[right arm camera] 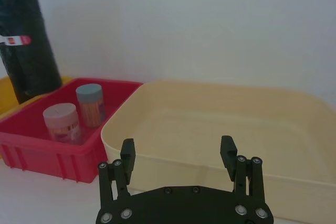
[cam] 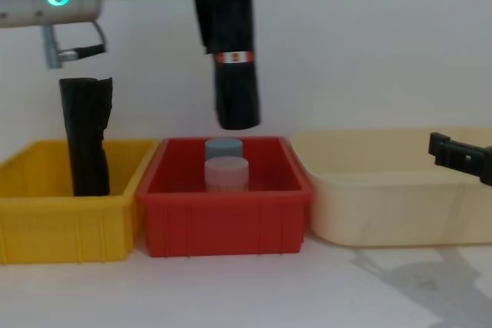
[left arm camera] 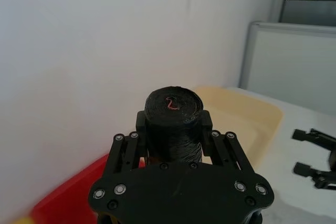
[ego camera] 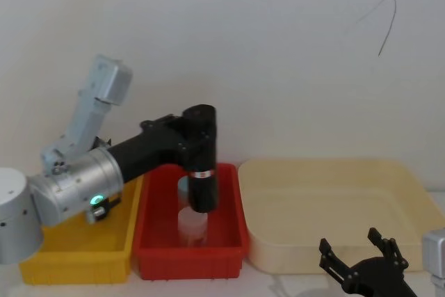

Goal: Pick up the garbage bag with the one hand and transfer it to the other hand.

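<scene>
Red bin (cam: 223, 224) w/ 2 jars (cam: 226, 173) btwn yellow bin (cam: 54, 228) & cream tub (cam: 384, 213).

i can read no text anywhere. the garbage bag (cam: 234, 94) i hold wears a red-and-white label band (cam: 234, 57), but its print is too small to make out. a red squiggle (left arm camera: 171, 103) marks the roll's end face, forming no clear character.

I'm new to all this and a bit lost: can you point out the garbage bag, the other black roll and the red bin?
garbage bag (cam: 237, 97): chest view, lower half, below its red-and-white label.
other black roll (cam: 86, 132): chest view, middle of the roll.
red bin (cam: 223, 224): chest view, front wall.
</scene>
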